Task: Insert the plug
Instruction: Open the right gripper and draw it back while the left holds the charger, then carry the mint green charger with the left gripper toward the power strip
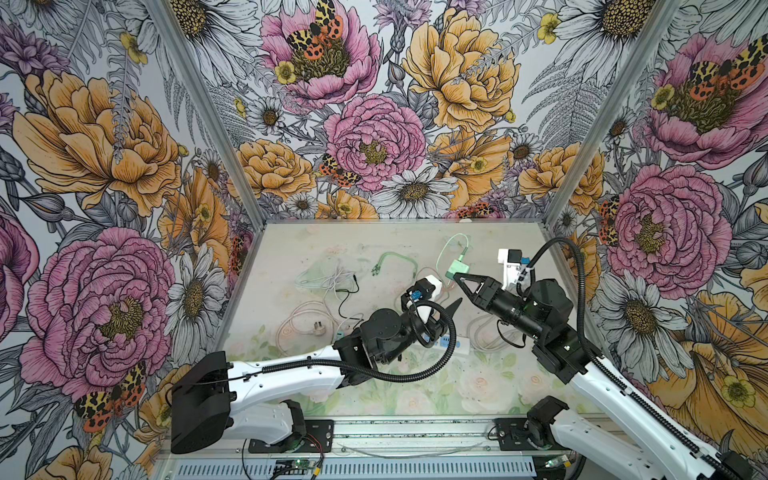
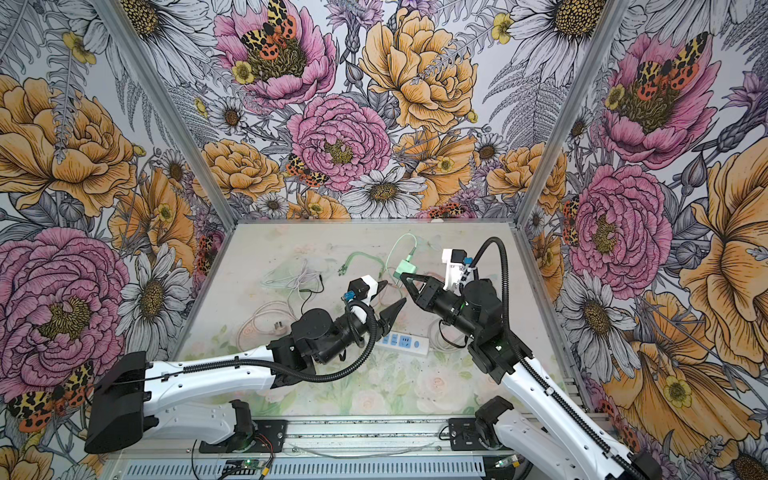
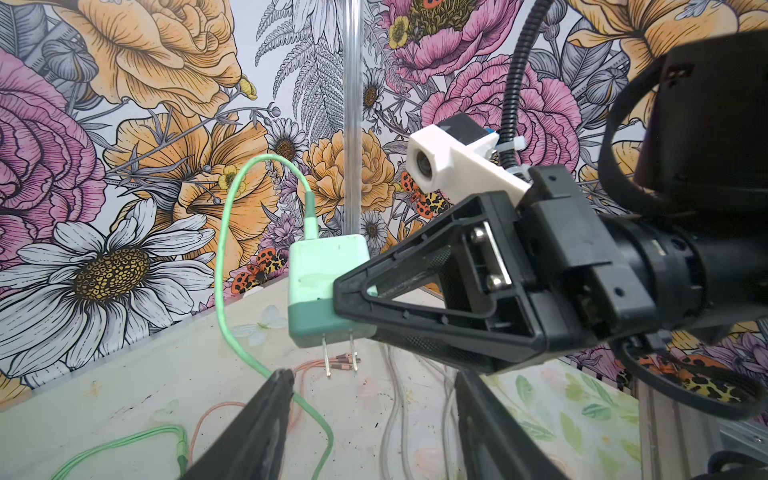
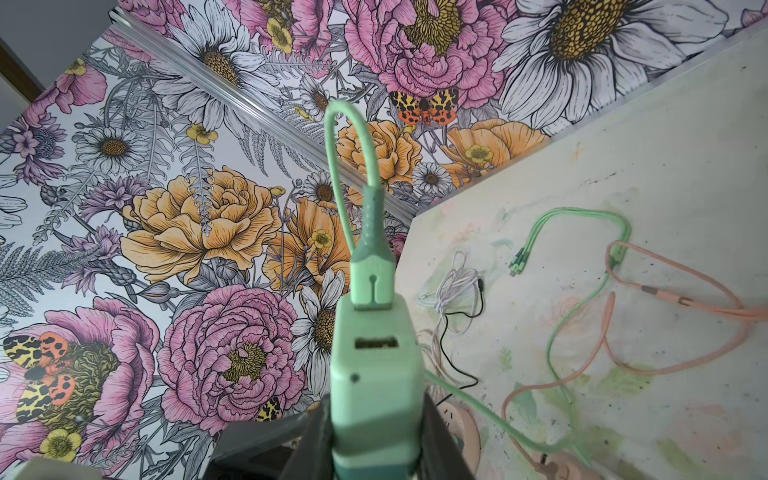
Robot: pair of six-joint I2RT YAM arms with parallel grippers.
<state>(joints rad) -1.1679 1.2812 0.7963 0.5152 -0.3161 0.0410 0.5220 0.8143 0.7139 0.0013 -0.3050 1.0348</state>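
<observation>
The table [image 2: 291, 243] bears one power strip [image 2: 402, 343]; one plug [image 2: 405, 266] hangs above.

Right gripper [image 2: 402, 278] clamps green plug [image 2: 405, 266]; left gripper [image 2: 388, 298] fingers apart, empty, nearby; white power strip [image 2: 402, 343] on table [image 2: 291, 249].

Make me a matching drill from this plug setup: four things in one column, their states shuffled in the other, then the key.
Things
1. green charger
2. power strip
3. left gripper
4. orange cable

States
A. fingers apart, holding nothing
B. looped loose on the table
C. white, flat on the table beside the left arm's wrist
D. held off the table in the right gripper

Pairs: 1-D, 2-C, 3-A, 4-B
</observation>
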